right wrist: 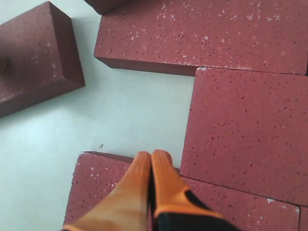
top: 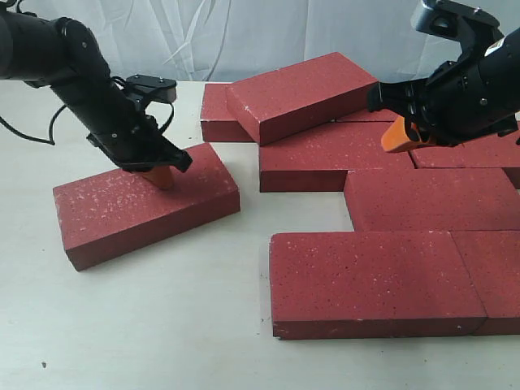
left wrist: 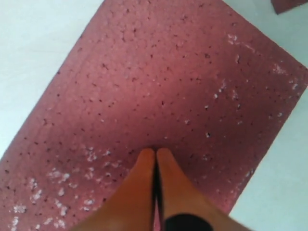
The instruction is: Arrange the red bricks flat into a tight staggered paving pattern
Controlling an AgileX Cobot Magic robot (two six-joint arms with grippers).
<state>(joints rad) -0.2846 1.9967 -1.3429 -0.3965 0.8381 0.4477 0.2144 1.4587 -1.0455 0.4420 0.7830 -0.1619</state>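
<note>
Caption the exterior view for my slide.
With both grippers shut, the left gripper touches a lone red brick set apart from the paved bricks, over which the right gripper hangs.

Exterior: angled down, wide over table [top: 162, 325].
Left wrist: close above lone brick [left wrist: 168, 96].
Right wrist: higher, shares it.

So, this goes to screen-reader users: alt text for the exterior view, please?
The left gripper, shut, touches the top of a lone red brick askew on the white table, apart from the laid red bricks on the right. A tilted brick lies on top of those at the back, and the right gripper hangs above them.
</note>
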